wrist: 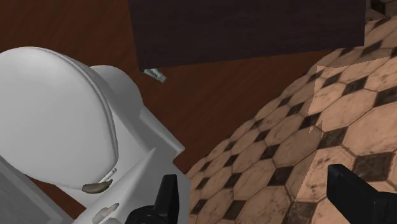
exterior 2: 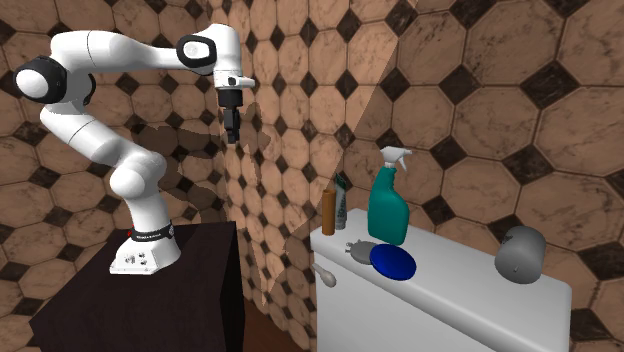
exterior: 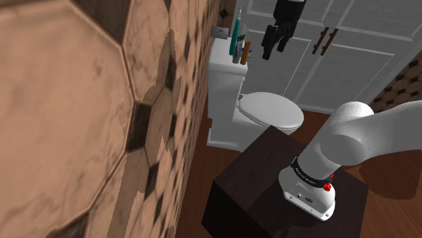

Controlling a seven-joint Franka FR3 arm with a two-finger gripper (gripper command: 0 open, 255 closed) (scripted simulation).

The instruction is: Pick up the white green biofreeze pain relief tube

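- Hovering high over the toilet (exterior: 270, 111), the gripper (exterior: 272, 51) appears at the upper middle of the shoulder view. Its two fingers (wrist: 167, 200) are spread wide with nothing between them, well apart from the tube.
- We place the white tube with the dark green top (exterior 2: 341, 206) upright on the toilet tank lid (exterior 2: 460, 290), near the centre of the second exterior view. It is squeezed just beside a brown bottle (exterior 2: 328, 212) and a teal spray bottle (exterior 2: 388, 215).
- We judge that crowding the chief hazard: spread fingers coming down could strike either neighbour, topple it, or knock the tube off the tank.
- We also expect that a slim standing tube may tip or slip if the fingers close off-centre.
- Close behind the tank runs the tiled wall (exterior 2: 480, 90), so a careless approach could scrape it.
- We see the arm (exterior 2: 135, 170) rise from the dark stand (exterior 2: 100, 300) at lower left, fold back, then stretch level, wrist turned downward.
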